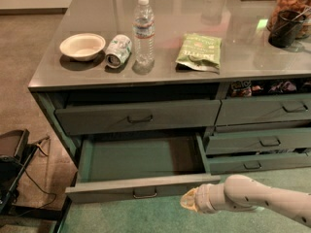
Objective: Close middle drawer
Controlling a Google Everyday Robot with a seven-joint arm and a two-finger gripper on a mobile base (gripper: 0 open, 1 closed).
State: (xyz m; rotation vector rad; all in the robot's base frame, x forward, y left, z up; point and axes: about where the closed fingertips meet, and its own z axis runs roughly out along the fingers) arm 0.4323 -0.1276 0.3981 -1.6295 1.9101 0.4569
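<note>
The middle drawer [141, 187] is pulled far out of the grey-green cabinet. Its teal-green inside [146, 157] looks empty, and a small metal handle [145, 193] sits at the centre of its low front panel. My gripper [187, 200] is at the end of the white arm [262, 198], which comes in from the lower right. The gripper is just below and in front of the right end of the drawer's front panel, close to it.
On the countertop [48, 79] are a bowl [82, 46], a tipped can [118, 50], a water bottle [144, 30], a green chip bag [199, 51] and a dark cup [285, 28]. A closed drawer [138, 116] sits above the open one; narrower drawers [262, 141] stand right. Dark equipment [12, 164] stands left on the floor.
</note>
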